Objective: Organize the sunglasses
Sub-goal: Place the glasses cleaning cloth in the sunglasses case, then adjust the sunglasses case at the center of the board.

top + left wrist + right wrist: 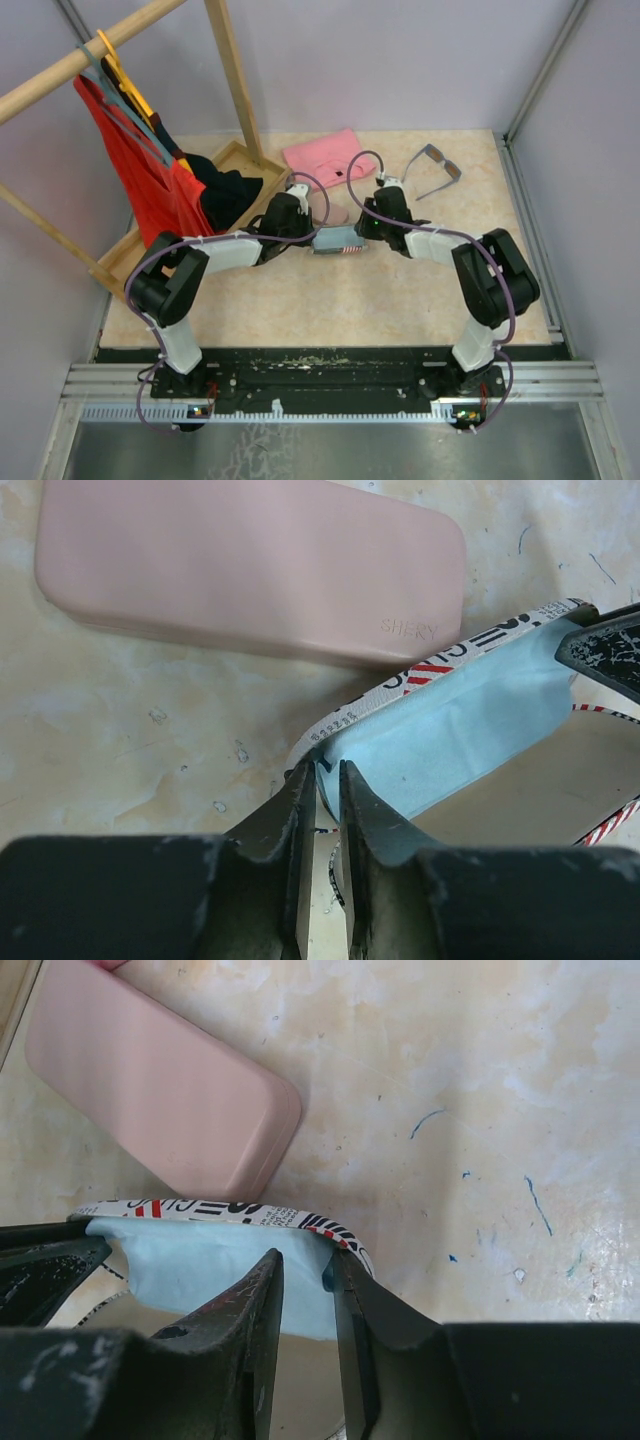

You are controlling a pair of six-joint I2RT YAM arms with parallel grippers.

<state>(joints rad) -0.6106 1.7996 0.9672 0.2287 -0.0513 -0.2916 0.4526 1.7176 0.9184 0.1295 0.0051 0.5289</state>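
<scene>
You had both arms at the flag case (pixel 337 240) mid-table, not at the sunglasses (pixel 437 165). The grey-blue pair lay at the far right of the table (pixel 420 290), temples spread, well apart from either gripper. No second pair showed in any view.

The left gripper (pixel 322 772) stood with its fingers narrowly apart around one end of the case rim. The right gripper (pixel 308 1260) stood the same way at the other end, with the blue cloth (pixel 450 730) in the case between them. Whether either one was pinching the rim, you could not tell. The pink case (pixel 250 560) lay just beside.

The sunglasses looked light and stiff in the frame, but weak at the hinges, with slick lenses that scratch easily. You would probably do best taking them by the bridge or by a temple close to its hinge, with a gentle squeeze. They may well skate on that smooth top if nudged.
</scene>
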